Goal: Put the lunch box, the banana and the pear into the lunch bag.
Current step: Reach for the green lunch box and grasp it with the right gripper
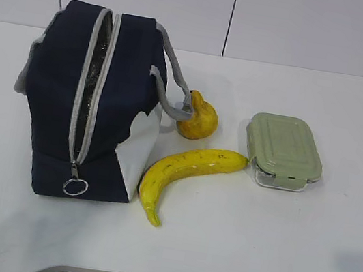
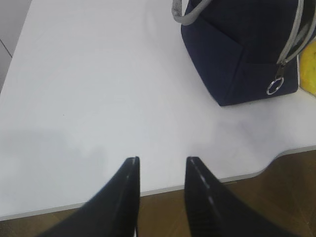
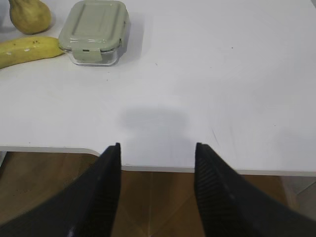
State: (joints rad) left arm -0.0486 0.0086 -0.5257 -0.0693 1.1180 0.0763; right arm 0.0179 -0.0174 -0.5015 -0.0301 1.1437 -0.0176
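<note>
Right wrist view: the right tool (image 3: 157, 148), released and empty, hangs at the bench (image 3: 237, 74) edge; the lunch box (image 3: 94, 30) lies ahead and leftward, beside the banana (image 3: 27, 50). The left tool (image 2: 162, 162), also released, faces the lunch bag (image 2: 237, 44).

I see a plain white surface (image 1: 274, 247) with a rounded cutout along its near edge. Behind it I see a white wall (image 1: 309, 25) split by thin dark vertical seams. Below the near edge, I make out a brown wooden floor (image 3: 153, 207).
</note>
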